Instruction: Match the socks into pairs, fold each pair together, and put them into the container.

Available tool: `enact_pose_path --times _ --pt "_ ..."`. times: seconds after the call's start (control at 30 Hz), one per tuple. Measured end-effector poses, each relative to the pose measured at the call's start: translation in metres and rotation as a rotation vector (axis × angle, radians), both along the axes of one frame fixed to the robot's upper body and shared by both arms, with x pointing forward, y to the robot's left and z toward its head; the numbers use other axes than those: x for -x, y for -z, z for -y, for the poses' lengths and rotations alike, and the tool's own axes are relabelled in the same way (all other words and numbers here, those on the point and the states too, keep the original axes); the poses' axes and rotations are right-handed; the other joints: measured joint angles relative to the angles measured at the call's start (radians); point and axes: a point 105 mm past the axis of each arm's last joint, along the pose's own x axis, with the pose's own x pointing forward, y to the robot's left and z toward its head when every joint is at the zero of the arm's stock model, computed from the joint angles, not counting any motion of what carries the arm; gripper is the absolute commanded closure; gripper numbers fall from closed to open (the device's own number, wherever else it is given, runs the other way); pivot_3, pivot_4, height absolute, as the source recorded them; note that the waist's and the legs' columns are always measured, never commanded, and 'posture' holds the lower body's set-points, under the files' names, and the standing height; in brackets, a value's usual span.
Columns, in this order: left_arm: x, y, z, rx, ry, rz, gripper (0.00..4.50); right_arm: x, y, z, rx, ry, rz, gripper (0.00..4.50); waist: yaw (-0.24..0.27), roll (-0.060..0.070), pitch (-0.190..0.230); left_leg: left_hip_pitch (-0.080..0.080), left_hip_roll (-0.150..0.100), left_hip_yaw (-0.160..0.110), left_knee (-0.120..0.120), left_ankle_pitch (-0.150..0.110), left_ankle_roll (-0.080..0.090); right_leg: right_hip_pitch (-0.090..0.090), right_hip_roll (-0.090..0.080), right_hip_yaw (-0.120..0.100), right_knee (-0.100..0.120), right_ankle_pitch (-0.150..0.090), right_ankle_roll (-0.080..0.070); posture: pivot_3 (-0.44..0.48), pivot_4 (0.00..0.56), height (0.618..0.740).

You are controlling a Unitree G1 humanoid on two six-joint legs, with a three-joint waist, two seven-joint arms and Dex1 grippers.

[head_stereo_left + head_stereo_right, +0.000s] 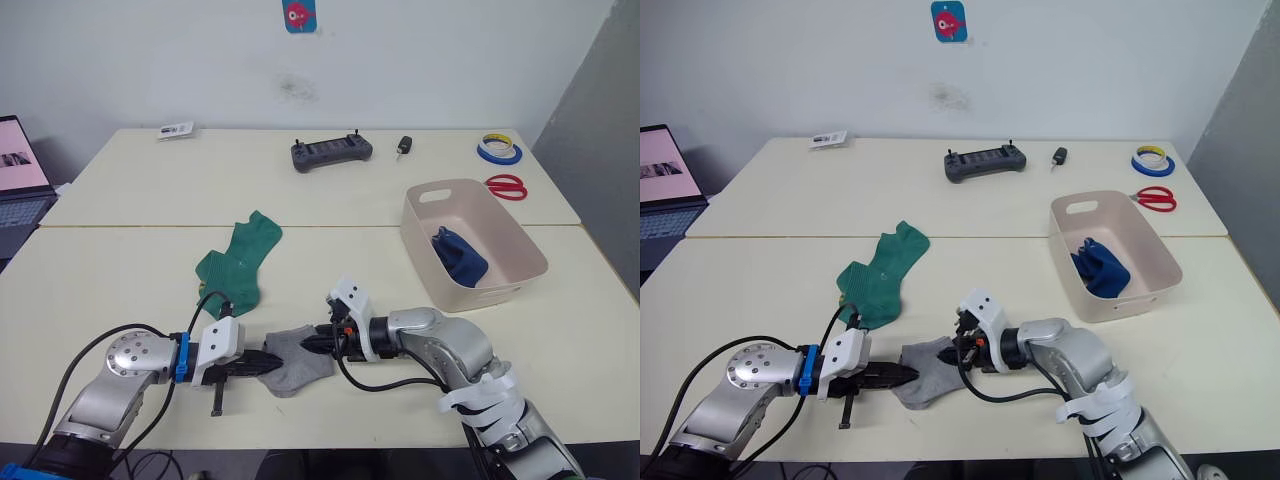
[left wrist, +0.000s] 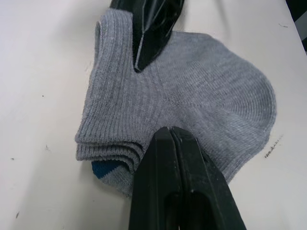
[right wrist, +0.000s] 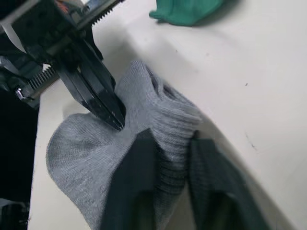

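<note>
**Both grippers meet on the grey sock pair**

The left gripper (image 2: 165, 136) has its two black fingers pressed flat together, tips resting on the stacked pair of soft grey ribbed ankle socks (image 1: 297, 360); whether any fabric is pinched between them cannot be told. The right gripper (image 3: 165, 143) has its fingers slightly parted, straddling the ribbed cuff of the grey socks and gripping it between them. The grey socks lie flat at the near edge of the cream table (image 1: 120, 290), layered one on the other, with a small blue mark (image 2: 106, 168) showing at the cuff end.

Beyond the grey socks, to the robot's left, lie the green socks with yellowish trim (image 1: 238, 262), stretched out flat. Farther off to the right of the grey socks stands the pale pink-beige rectangular plastic tub (image 1: 500, 235), with folded dark blue socks (image 1: 458, 257) inside it.
</note>
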Motion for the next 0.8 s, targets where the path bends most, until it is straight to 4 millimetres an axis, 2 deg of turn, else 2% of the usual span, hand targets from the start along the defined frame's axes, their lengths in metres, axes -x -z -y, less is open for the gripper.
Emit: enact_pose_path --times 0.17,0.27,0.37,0.43,0.5,0.57,0.7,0.8 --pt "0.000 -0.008 0.001 0.106 -0.061 -0.058 4.50 -0.001 -0.015 0.003 -0.022 -0.008 0.102 4.49 -0.001 -0.001 0.001 -0.004 0.000 -0.001 0.000 0.000 0.000 -0.002 0.000 -0.001 0.000 0.000 0.000 0.000 0.150 0.740" --pt "0.000 -0.015 0.003 0.154 -0.088 -0.136 3.97 -0.002 -0.026 0.010 -0.037 0.014 0.173 4.50 0.002 -0.003 0.003 -0.007 0.000 -0.002 0.001 0.000 0.000 -0.004 0.000 -0.002 0.000 0.000 0.000 0.000 0.150 0.740" --pt "-0.007 -0.046 0.005 0.188 -0.088 -0.175 3.02 -0.007 -0.048 0.030 -0.057 0.091 0.284 4.50 0.006 -0.007 0.005 -0.008 0.000 -0.003 0.001 0.000 0.000 -0.004 0.000 -0.003 0.000 0.000 0.000 0.000 0.150 0.740" --pt "-0.013 -0.072 0.015 0.232 -0.062 -0.156 2.41 -0.011 -0.066 0.043 -0.082 0.150 0.347 4.50 0.003 -0.007 0.005 -0.007 -0.001 -0.003 0.001 0.000 0.000 -0.004 0.000 -0.002 0.000 0.000 0.000 0.000 0.150 0.740" --pt "-0.015 -0.089 0.025 0.264 -0.031 -0.156 1.77 -0.011 -0.082 0.054 -0.097 0.189 0.401 4.50 0.004 -0.007 0.006 -0.007 0.000 -0.003 0.001 0.000 0.000 -0.003 0.000 -0.002 -0.001 0.000 0.000 0.000 0.150 0.740" --pt "-0.020 -0.108 0.035 0.292 -0.007 -0.160 1.13 -0.017 -0.104 0.083 -0.087 0.284 0.478 4.50 0.004 -0.008 0.007 -0.007 -0.001 -0.003 0.001 0.000 0.000 -0.003 0.001 -0.002 -0.001 0.000 0.000 0.000 0.150 0.740" --pt "-0.025 -0.130 0.049 0.345 0.033 -0.186 0.03 -0.030 -0.143 0.140 -0.013 0.451 0.634 4.50 0.004 -0.007 0.009 -0.007 -0.001 -0.002 0.001 0.000 0.000 -0.003 0.001 -0.001 -0.001 0.000 0.000 0.000 0.150 0.740" --pt "-0.027 -0.143 0.062 0.384 0.069 -0.195 0.03 -0.037 -0.169 0.173 0.075 0.520 0.757 4.50 0.003 -0.007 0.010 -0.007 -0.002 -0.001 0.001 0.000 0.000 -0.003 0.003 0.000 -0.001 0.000 0.000 0.000 0.150 0.740"
